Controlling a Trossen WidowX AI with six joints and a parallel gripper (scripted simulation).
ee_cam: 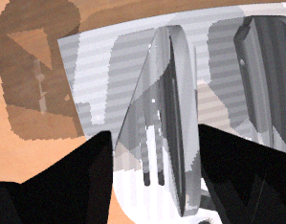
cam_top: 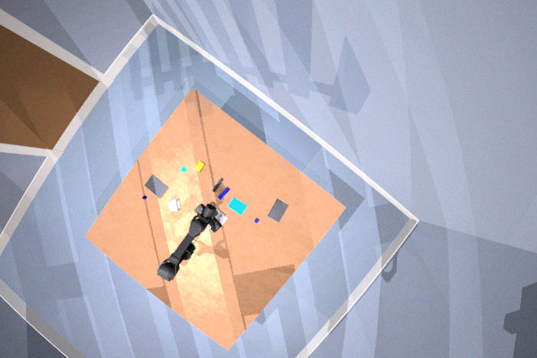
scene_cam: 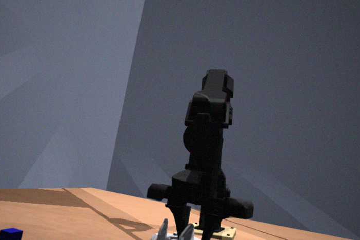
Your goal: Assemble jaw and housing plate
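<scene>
A white base (cam_top: 223,216) (ee_cam: 91,62) lies under my gripper. Two grey jaws stand up from it: the nearer jaw (scene_cam: 186,233) (ee_cam: 187,115) and the other jaw (scene_cam: 162,230) (ee_cam: 261,81), which is to the right in the wrist view, outside the fingers. My gripper (scene_cam: 194,238) (ee_cam: 153,138) is shut on the nearer jaw, low over the base. The pins, the gear teeth and whether they mesh are hidden. A small white part (cam_top: 174,205), probably the housing plate, lies apart to the left in the top view.
Near the base lie a cyan plate (cam_top: 237,206), a blue bar (cam_top: 223,193) and a dark bar (cam_top: 218,184). Farther off are grey plates (cam_top: 156,186) (cam_top: 278,209), a yellow block (cam_top: 200,166), a cyan piece (cam_top: 183,169) and small blue cubes (cam_top: 256,220) (scene_cam: 10,234) (cam_top: 144,197).
</scene>
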